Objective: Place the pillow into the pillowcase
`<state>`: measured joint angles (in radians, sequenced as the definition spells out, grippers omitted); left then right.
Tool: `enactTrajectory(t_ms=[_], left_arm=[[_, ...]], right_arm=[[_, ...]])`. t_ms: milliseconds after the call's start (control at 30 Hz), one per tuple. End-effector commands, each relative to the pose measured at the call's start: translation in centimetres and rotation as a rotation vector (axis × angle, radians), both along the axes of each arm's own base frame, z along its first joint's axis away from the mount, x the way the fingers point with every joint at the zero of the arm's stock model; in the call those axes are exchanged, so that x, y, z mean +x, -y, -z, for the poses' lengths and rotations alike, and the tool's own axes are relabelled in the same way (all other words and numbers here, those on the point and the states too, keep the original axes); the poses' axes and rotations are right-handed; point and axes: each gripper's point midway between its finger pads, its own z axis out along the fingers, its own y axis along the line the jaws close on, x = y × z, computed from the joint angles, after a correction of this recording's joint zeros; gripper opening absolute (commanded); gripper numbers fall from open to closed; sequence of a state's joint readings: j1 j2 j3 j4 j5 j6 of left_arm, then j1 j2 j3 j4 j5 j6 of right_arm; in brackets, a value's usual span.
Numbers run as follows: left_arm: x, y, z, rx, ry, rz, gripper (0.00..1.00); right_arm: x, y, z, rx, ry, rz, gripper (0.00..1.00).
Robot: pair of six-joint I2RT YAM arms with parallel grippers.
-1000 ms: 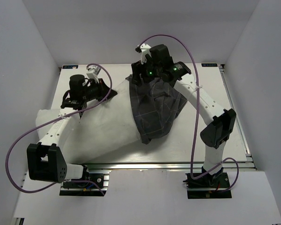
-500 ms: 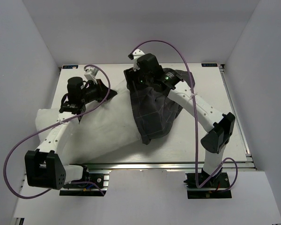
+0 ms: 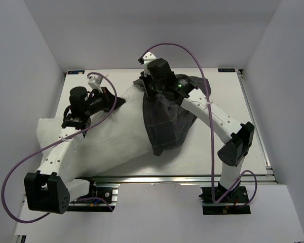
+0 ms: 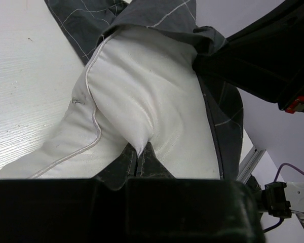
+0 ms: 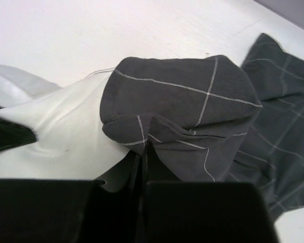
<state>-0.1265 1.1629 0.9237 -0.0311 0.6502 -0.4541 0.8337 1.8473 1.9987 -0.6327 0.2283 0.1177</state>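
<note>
The off-white pillow (image 3: 104, 139) lies across the left half of the table, its right end tucked under the pillowcase (image 3: 167, 119), a dark grey sack with a thin light grid. At the pillow's far edge my left gripper (image 3: 119, 101) is shut, and in the left wrist view it (image 4: 141, 153) pinches a fold of the pillow (image 4: 142, 96). My right gripper (image 3: 148, 87) is at the pillowcase's far left corner. The right wrist view shows it (image 5: 145, 148) shut on a bunched edge of the pillowcase (image 5: 182, 101), with the pillow (image 5: 61, 136) beside it.
The white table (image 3: 228, 101) is boxed in by pale walls on three sides. An aluminium rail (image 3: 167, 178) runs along the near edge. Purple cables (image 3: 192, 50) loop over both arms. Bare table shows to the right of the pillowcase.
My right gripper has gone from open to shut on the pillowcase's edge at the far corner. The left arm has drawn slightly left, still holding the pillow.
</note>
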Motion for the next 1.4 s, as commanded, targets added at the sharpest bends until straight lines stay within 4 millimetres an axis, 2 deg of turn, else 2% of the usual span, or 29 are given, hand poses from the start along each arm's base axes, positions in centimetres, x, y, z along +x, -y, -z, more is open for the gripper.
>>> enactTrajectory(t_ms=[0, 133, 167, 200, 233, 267, 300, 333, 367, 467, 533, 633, 733, 800, 867, 933, 967, 1033, 1100, 1133, 1167, 1200, 1267, 1300, 1367], left_arm=[[-1.0, 0.6, -4.5, -0.053, 0.148, 0.038, 0.00], [-0.9, 1.0, -5.6, -0.074, 0.179, 0.062, 0.00], [-0.8, 1.1, -6.1, -0.078, 0.187, 0.068, 0.00], [-0.8, 1.3, -6.5, -0.080, 0.196, 0.080, 0.00], [-0.7, 1.3, -7.1, -0.081, 0.205, 0.087, 0.00], [-0.7, 1.4, -7.4, -0.085, 0.211, 0.091, 0.00], [-0.8, 1.5, -7.8, -0.087, 0.221, 0.099, 0.00], [-1.0, 1.6, -8.1, -0.089, 0.225, 0.104, 0.00], [-1.0, 1.6, -8.5, -0.090, 0.235, 0.106, 0.00], [-1.4, 1.6, -8.5, -0.076, 0.235, 0.110, 0.00], [-1.5, 1.4, -8.0, -0.068, 0.220, 0.098, 0.00], [-1.9, 1.5, -8.1, -0.095, 0.232, 0.102, 0.00], [-1.5, 2.0, -8.8, -0.129, 0.245, 0.118, 0.00], [-1.1, 2.3, -9.9, -0.130, 0.271, 0.127, 0.00], [-1.0, 2.7, -10.7, -0.129, 0.291, 0.148, 0.00], [-0.9, 2.8, -12.1, -0.124, 0.316, 0.162, 0.00], [-1.0, 2.9, -12.4, -0.108, 0.330, 0.171, 0.00], [-1.3, 2.7, -12.3, -0.084, 0.312, 0.170, 0.00], [-1.6, 2.6, -11.3, -0.063, 0.289, 0.169, 0.00], [-1.8, 2.5, -11.0, -0.062, 0.284, 0.169, 0.00], [-2.0, 2.5, -9.8, -0.070, 0.253, 0.166, 0.00], [-2.2, 2.6, -10.0, -0.081, 0.271, 0.172, 0.00], [-2.0, 2.9, -9.6, -0.110, 0.254, 0.179, 0.00], [-1.8, 3.0, -10.1, -0.115, 0.274, 0.180, 0.00], [-1.0, 3.1, -11.0, -0.115, 0.293, 0.176, 0.00]], right_arm=[[-3.0, -1.7, -6.0, 0.179, 0.061, -0.161, 0.00], [-4.4, -3.6, -8.3, 0.248, 0.114, -0.241, 0.00], [-4.0, -4.4, -8.0, 0.248, 0.112, -0.246, 0.00], [-3.9, -4.9, -9.9, 0.281, 0.139, -0.249, 0.00], [-3.8, -5.3, -10.4, 0.291, 0.140, -0.250, 0.00], [-3.1, -6.3, -9.9, 0.290, 0.130, -0.248, 0.00], [-2.8, -6.6, -10.7, 0.305, 0.145, -0.247, 0.00], [-2.8, -6.8, -13.1, 0.347, 0.190, -0.250, 0.00], [-2.3, -7.4, -13.4, 0.359, 0.206, -0.250, 0.00], [-1.5, -7.2, -15.9, 0.373, 0.326, -0.237, 0.00], [-1.0, -6.6, -16.1, 0.344, 0.370, -0.215, 0.00], [-1.6, -6.4, -14.5, 0.319, 0.326, -0.234, 0.00], [-3.4, -8.1, -12.4, 0.340, 0.210, -0.288, 0.00], [-5.1, -9.5, -12.1, 0.356, 0.168, -0.346, 0.00], [-5.2, -10.7, -11.3, 0.359, 0.144, -0.362, 0.00], [-4.2, -10.7, -13.4, 0.387, 0.210, -0.335, 0.00], [-2.4, -10.2, -13.7, 0.372, 0.261, -0.258, 0.00], [0.5, -8.2, -16.4, 0.398, 0.377, -0.179, 0.00], [3.3, -5.7, -17.8, 0.413, 0.425, -0.105, 0.00], [3.3, -4.9, -18.7, 0.426, 0.441, -0.101, 0.00], [3.0, -4.9, -18.6, 0.422, 0.431, -0.121, 0.00], [2.3, -5.1, -18.1, 0.415, 0.409, -0.152, 0.00], [-0.5, -6.6, -15.1, 0.393, 0.281, -0.271, 0.00], [-2.3, -7.7, -13.9, 0.379, 0.236, -0.316, 0.00], [-5.2, -9.1, -10.0, 0.334, 0.103, -0.408, 0.00]])
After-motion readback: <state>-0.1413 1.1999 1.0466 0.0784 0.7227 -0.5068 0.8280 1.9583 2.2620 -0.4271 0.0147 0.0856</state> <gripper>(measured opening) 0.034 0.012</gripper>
